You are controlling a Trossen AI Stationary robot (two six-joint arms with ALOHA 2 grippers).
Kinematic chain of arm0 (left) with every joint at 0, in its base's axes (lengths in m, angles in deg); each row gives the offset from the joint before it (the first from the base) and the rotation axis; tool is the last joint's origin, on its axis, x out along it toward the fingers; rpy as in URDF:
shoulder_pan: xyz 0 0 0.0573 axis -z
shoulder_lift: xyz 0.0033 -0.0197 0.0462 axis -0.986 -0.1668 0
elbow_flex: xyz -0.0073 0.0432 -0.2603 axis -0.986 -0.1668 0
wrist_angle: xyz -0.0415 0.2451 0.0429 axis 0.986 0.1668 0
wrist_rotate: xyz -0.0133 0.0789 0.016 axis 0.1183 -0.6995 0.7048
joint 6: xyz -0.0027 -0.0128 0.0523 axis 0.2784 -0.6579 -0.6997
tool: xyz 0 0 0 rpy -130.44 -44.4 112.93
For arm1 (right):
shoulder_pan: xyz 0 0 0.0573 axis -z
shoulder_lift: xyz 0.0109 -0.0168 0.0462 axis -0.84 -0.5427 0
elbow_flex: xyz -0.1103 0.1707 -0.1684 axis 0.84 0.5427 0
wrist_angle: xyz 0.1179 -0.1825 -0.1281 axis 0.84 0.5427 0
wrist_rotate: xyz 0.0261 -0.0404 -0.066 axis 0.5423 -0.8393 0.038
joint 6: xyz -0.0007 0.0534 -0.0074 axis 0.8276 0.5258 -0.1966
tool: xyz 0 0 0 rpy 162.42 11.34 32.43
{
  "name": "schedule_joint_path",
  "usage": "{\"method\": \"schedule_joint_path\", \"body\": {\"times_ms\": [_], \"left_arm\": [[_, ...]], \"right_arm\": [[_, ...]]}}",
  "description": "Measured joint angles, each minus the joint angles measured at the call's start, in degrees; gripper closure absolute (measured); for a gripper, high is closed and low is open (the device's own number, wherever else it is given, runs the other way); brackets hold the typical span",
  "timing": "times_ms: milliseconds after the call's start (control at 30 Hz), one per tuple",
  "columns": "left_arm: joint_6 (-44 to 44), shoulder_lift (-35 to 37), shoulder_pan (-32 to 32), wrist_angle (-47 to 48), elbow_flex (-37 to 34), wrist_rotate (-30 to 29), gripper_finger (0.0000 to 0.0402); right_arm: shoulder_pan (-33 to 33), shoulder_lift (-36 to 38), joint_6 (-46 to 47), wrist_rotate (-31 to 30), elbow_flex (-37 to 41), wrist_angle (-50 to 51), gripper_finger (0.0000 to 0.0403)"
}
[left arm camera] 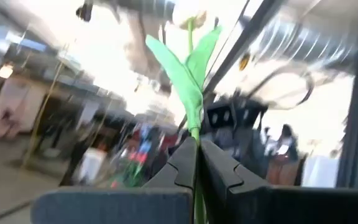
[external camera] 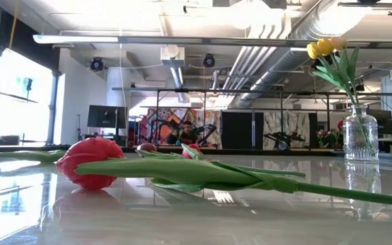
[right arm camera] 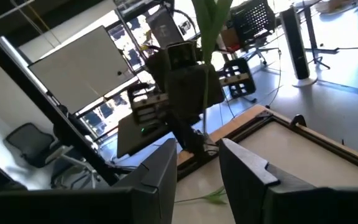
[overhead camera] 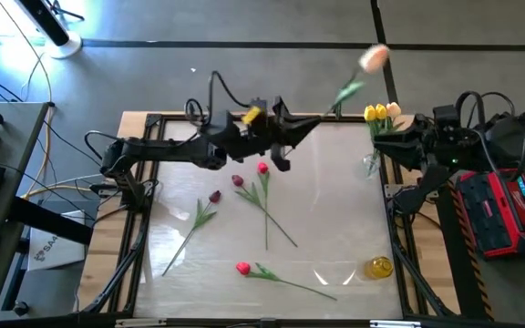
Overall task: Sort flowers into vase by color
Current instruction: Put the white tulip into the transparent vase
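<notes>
Overhead, straight down on the whole counter [overhead camera: 335,228]. Level with the countertop, close behind a red tulip [external camera: 90,170], facing the room; shares the glass vase [external camera: 360,136] with overhead. On each wrist, forward past dark fingers [left arm camera: 222,174].

No text, label, brand, number or sign is readable in any view. A white box [overhead camera: 51,248] lying beside the counter [overhead camera: 144,121] carries dark print, too small to make out.
</notes>
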State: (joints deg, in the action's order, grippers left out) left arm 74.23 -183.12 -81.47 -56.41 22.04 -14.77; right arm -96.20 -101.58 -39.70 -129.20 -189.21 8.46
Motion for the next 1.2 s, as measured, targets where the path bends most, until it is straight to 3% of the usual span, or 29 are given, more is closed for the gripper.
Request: {"method": "schedule_joint_path", "body": {"times_ms": [267,367,467,667,933,1200], "left_arm": [[4.55,4.58,-1.67,-21.37,-15.85,2.26,0.0401],[4.68,5.68,-1.66,-28.44,-20.61,2.31,0.0401],[5.68,6.62,-1.83,-34.54,-24.85,2.56,0.0401],[8.83,6.80,-2.12,-46.62,-31.13,4.98,0.0401],[10.15,6.80,-2.09,-51.68,-32.83,10.01,0.0401],[10.18,6.80,-1.87,-52.32,-32.84,10.08,0.0401]], "right_arm": [[-0.14,-1.70,-0.43,-2.27,0.00,-0.02,0.0293],[2.33,-3.78,-3.19,-7.52,0.00,-0.51,0.0293],[6.19,-6.21,-9.27,-7.87,0.00,-6.08,0.0286],[13.08,-9.88,-19.28,3.55,0.00,-20.71,0.0242],[23.55,-15.67,-21.35,19.44,0.00,-26.31,0.0185],[26.66,-22.37,-28.96,24.66,0.02,-37.20,0.0182]]}}
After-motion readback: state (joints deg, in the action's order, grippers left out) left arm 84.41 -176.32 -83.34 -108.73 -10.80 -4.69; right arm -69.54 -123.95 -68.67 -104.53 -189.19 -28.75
